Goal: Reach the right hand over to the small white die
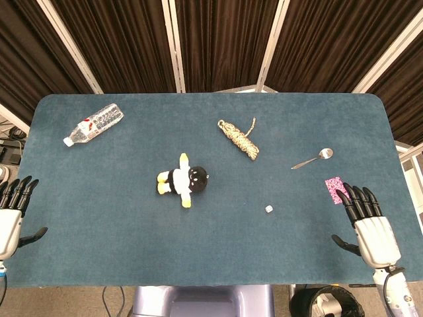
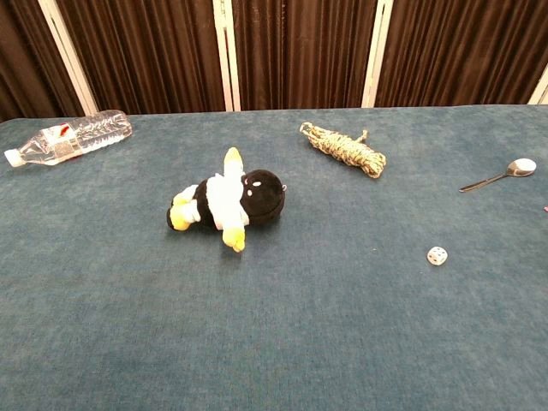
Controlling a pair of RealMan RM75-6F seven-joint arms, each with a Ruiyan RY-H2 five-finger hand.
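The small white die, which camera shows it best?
The chest view: the die looks larger there, with pips visible, lying apart from the spoon. In the head view the die is only a tiny white speck.

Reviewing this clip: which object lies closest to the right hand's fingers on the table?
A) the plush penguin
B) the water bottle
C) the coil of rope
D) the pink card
D: in the head view the pink card lies right at the fingers of the right hand, while the small white die sits apart to its left, untouched.
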